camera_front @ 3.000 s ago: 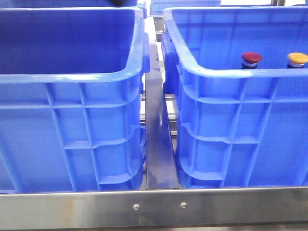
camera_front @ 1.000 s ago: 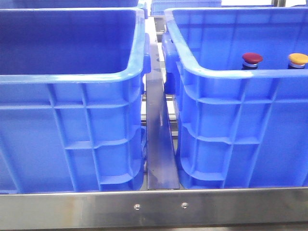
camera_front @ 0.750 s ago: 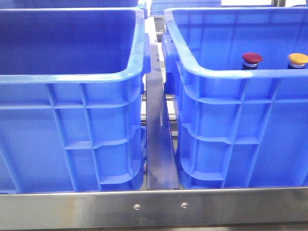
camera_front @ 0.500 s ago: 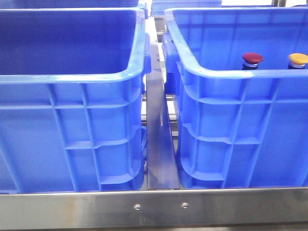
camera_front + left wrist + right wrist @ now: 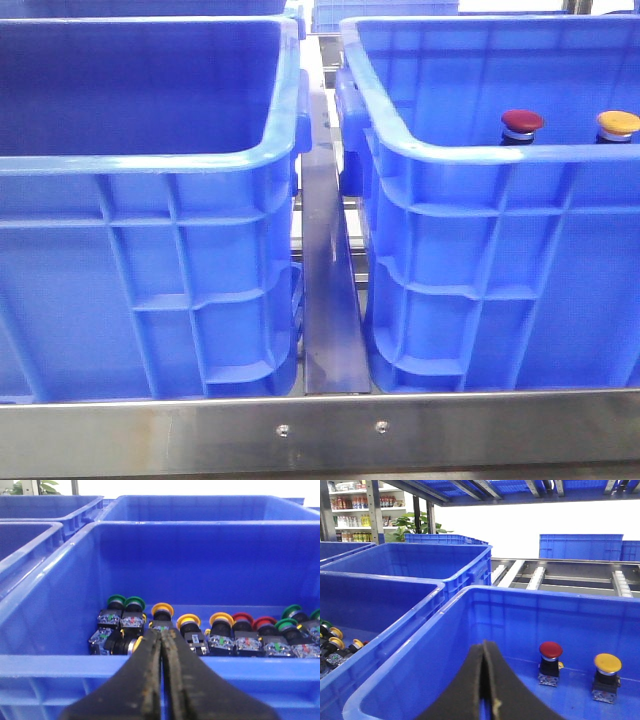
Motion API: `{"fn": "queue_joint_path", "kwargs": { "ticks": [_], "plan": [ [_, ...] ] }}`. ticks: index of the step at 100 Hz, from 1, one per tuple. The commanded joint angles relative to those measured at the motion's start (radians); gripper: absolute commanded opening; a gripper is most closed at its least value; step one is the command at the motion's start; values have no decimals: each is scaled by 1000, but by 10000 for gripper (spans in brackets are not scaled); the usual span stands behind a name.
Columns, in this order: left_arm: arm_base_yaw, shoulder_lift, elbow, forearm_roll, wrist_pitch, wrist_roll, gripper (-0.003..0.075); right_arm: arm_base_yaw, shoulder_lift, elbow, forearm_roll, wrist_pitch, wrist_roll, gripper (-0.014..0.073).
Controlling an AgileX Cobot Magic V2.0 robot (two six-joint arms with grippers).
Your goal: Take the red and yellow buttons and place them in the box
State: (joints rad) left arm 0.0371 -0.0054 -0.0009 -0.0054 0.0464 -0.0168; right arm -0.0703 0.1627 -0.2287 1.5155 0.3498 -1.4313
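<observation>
The red button [image 5: 522, 121] and the yellow button [image 5: 618, 122] stand upright, side by side, inside the right blue box [image 5: 480, 150]. The right wrist view shows the red button [image 5: 550, 650] and the yellow button [image 5: 608, 663] on that box's floor, beyond its rim [image 5: 545, 591]. My right gripper [image 5: 483, 645] is shut and empty, above the box's near side, apart from both buttons. My left gripper [image 5: 161, 632] is shut and empty, over the near rim of another crate [image 5: 75, 662]. Neither gripper shows in the front view.
The left crate [image 5: 150, 160] stands beside the box, with a steel rail [image 5: 325, 250] between them. In the left wrist view it holds several push buttons with green [image 5: 116, 600], yellow [image 5: 162, 610] and red [image 5: 241, 618] caps. More blue crates [image 5: 445, 560] stand behind.
A dark shape at the front view's top edge three seconds ago is gone. The two buttons and both crates have not moved.
</observation>
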Motion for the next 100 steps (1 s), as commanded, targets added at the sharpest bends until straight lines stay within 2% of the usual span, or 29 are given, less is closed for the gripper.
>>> {"fn": "queue_joint_path", "kwargs": {
  "ticks": [1, 100],
  "plan": [
    [-7, -30, 21, -10, -81, -8, -20, 0, 12, -27, 35, -3, -6, -70],
    [-7, -30, 21, -8, -83, -8, -20, -1, 12, -27, 35, -25, -6, -70]
  ]
}}
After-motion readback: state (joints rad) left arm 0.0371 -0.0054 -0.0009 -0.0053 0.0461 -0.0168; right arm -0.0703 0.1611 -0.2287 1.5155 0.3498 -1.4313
